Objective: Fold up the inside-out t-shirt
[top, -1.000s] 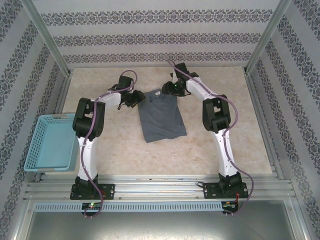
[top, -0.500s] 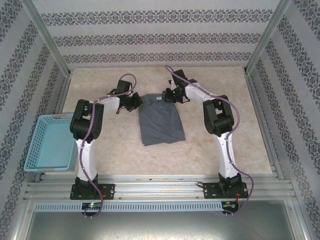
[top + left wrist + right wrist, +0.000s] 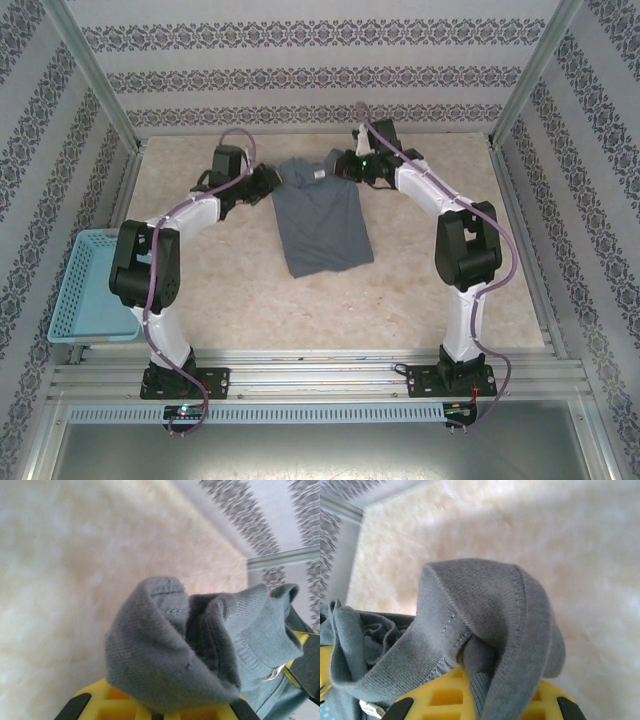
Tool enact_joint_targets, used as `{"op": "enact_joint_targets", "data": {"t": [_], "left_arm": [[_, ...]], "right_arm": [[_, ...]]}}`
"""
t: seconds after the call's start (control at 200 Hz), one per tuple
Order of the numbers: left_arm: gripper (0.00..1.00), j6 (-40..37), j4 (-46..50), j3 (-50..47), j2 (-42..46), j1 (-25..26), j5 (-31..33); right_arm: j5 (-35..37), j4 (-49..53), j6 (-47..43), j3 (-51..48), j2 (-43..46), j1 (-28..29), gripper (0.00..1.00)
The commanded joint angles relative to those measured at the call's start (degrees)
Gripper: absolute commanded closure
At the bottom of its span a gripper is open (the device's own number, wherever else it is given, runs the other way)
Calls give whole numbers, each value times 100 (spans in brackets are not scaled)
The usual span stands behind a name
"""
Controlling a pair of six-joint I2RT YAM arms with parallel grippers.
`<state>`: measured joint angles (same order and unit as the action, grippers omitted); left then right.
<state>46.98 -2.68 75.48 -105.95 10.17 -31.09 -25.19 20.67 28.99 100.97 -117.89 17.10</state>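
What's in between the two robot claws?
The top edge of the t-shirt, with its pale label, spans from the left gripper to the right gripper in the top view; both are shut on it.

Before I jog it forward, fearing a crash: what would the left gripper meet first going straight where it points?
The left gripper first meets the inside-out t-shirt bunched in its shut jaws. Past that it points across toward the right gripper, probably next; depth unclear.

Light comes even and bright from above, leaving only soft, faint shadows on the table [image 3: 250,300] and no glare. From my wrists the table bleaches to hazy cream, out of focus. Close up, the inside-out t-shirt [image 3: 160,655] shows its weave sharply, and the far wall [image 3: 235,510] is smeared.
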Motion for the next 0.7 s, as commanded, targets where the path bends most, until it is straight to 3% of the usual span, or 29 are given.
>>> {"op": "enact_joint_targets", "data": {"t": [0.0,0.11,0.215,0.48,0.57,0.694], "left_arm": [[100,-189,265,1040,3,-200,-16],[100,-403,478,1588,51,-201,-35],[100,-361,-77,944,429,-187,-202],[100,-110,-1734,-2144,1723,235,-603],[100,-274,-1486,-2674,2203,587,-604],[100,-465,-945,-3010,2717,993,-258]], "right_arm": [[4,206,-116,1197,-182,-143,100],[-65,557,-204,2154,-444,-154,100],[-144,457,-325,2051,-313,-60,100],[81,-1424,-360,-1924,1414,316,100],[175,-1899,-95,-3288,2096,312,100],[233,-2071,147,-4163,2640,324,100]]}}
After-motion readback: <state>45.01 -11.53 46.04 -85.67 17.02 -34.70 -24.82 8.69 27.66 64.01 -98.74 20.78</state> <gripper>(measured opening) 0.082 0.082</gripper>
